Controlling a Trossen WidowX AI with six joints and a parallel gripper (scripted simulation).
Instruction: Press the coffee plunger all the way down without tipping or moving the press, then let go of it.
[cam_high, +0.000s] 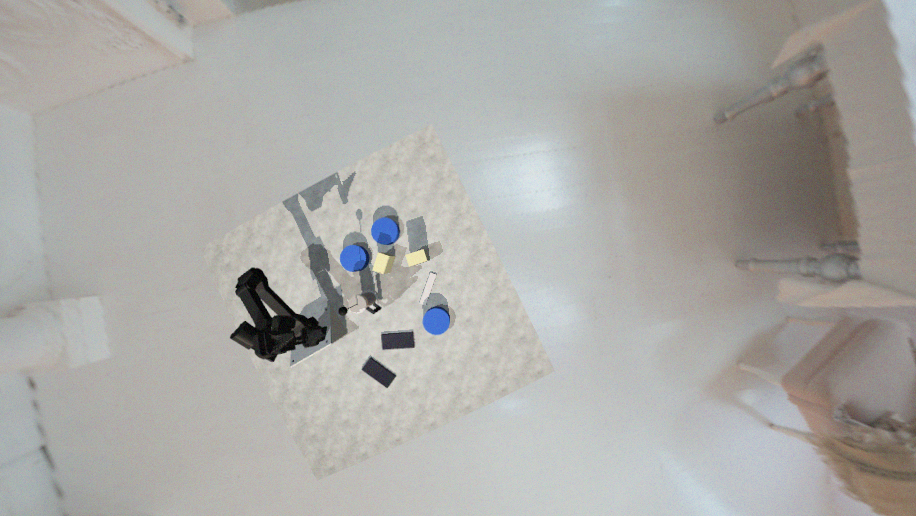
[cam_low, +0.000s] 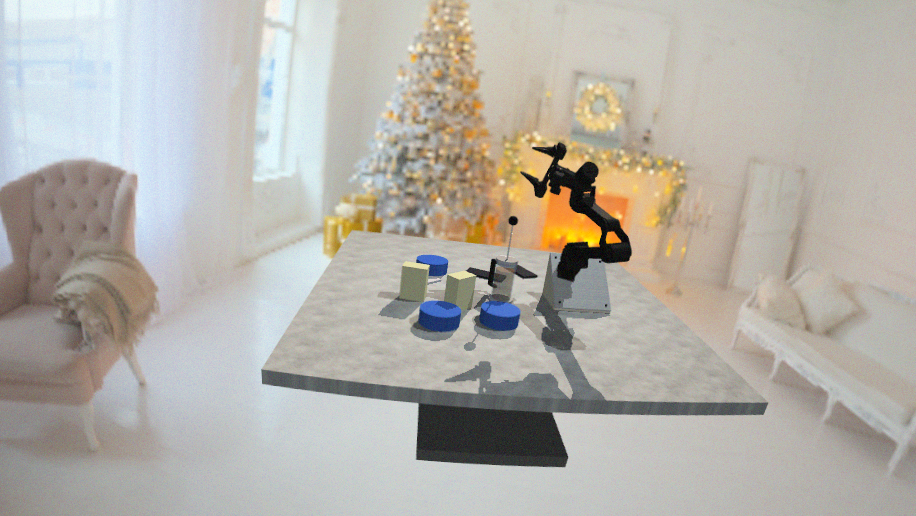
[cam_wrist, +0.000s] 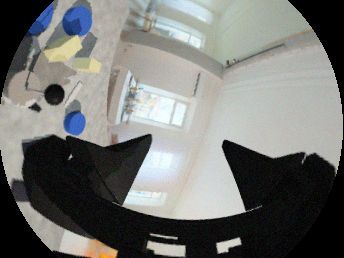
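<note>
Room: bright living room, lit tree and fireplace far behind.
Surface (cam_low: 384, 358): grey marbled slab carrying everything.
Gripper (cam_low: 539, 167): raised well above and right of the press, fingers spread wide, nothing between them.
Press (cam_low: 504, 279): near the surface's middle, just left of the arm base; slim glass body, likely light, tippy, fragile.
Plunger knob (cam_low: 512, 220): small black ball on a thin upright rod, fully raised; push here, straight down.

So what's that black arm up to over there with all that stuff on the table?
A black robot arm is meant to push down the plunger of the coffee press. Right now its gripper is open, empty and raised well above the plunger knob, not touching it. The rod stands high, so the pressing isn't done. Blue discs and yellow blocks sit nearby.
</note>
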